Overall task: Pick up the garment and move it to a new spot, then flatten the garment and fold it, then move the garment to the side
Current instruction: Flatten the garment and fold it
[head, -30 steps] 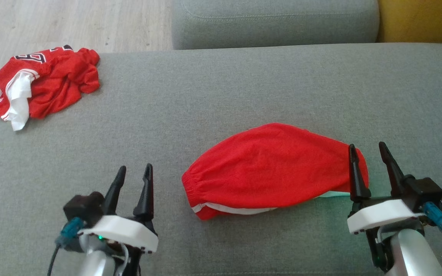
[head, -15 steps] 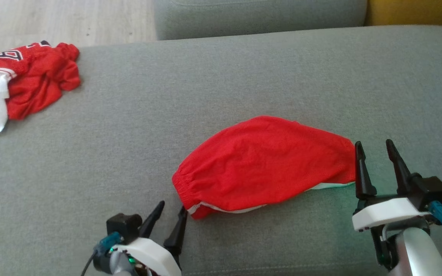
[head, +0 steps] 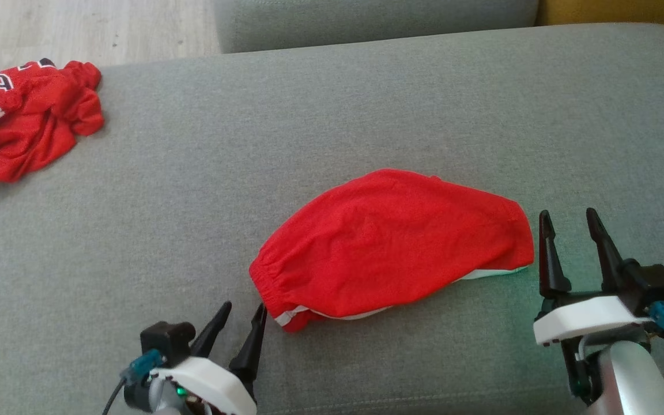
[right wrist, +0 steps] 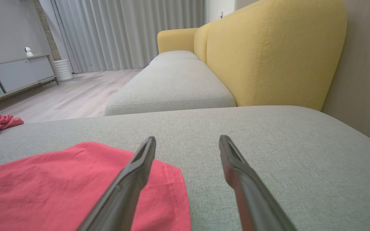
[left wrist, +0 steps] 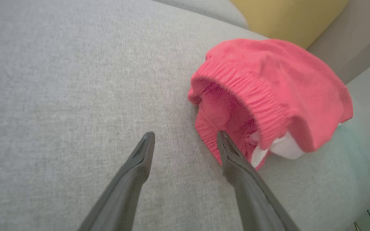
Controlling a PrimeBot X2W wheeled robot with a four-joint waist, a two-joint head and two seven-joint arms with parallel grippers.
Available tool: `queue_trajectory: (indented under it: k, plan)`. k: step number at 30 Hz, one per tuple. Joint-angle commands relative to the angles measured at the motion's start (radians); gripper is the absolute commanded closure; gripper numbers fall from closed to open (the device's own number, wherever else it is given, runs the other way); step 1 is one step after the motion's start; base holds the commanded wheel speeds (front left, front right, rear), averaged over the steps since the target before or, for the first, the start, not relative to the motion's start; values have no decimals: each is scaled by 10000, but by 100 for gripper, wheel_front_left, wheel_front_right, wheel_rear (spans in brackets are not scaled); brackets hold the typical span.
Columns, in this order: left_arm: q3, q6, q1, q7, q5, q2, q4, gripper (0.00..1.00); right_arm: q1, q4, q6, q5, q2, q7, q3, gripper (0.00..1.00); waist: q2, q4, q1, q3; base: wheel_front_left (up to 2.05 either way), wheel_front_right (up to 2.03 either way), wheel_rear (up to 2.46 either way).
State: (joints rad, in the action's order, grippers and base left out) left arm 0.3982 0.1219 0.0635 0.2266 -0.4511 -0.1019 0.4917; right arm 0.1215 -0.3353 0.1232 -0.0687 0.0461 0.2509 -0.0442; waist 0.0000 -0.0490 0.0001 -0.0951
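The garment (head: pixel 389 242) is a red pair of shorts with white trim, lying folded on the grey sofa seat (head: pixel 309 115). My left gripper (head: pixel 244 306) is open at its near left corner. In the left wrist view the gripper (left wrist: pixel 185 134) has its right finger against the elastic waistband of the garment (left wrist: pixel 268 80) and its left finger over bare cushion. My right gripper (head: pixel 568 213) is open just off the garment's right end. In the right wrist view the gripper (right wrist: pixel 187 138) has its left finger above the hem of the garment (right wrist: pixel 59 186).
A crumpled red and white jersey (head: pixel 21 124) lies at the seat's far left edge. A second grey cushion (head: pixel 366 23) adjoins at the back, with a yellow backrest (right wrist: pixel 268 57) on the right and wood floor (head: pixel 78 29) beyond the left edge.
The camera has shifted. My left gripper moved right, up to the garment's waistband corner. My right gripper now stands just clear of the garment's right end instead of over it.
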Motion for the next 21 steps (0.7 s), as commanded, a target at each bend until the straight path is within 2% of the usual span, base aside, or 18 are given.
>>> queue_trajectory:
  k: [1,7,14,21]
  plan:
    - [-404,-51,152,163,-19,-90,-448,0,379,357,75,104,41,109,168,0,0,41,-1,16,0,0,0]
    - [-364,-61,-50,266,42,-67,-1251,0,374,356,75,94,41,109,141,0,0,123,-1,60,0,0,0]
    - [-560,-332,-493,317,53,-48,-2570,0,366,368,75,135,41,109,133,0,0,78,-1,32,0,0,0]
    - [-51,-219,-967,-207,-20,-187,-3037,0,377,336,75,174,41,109,102,0,0,54,-1,10,0,0,0]
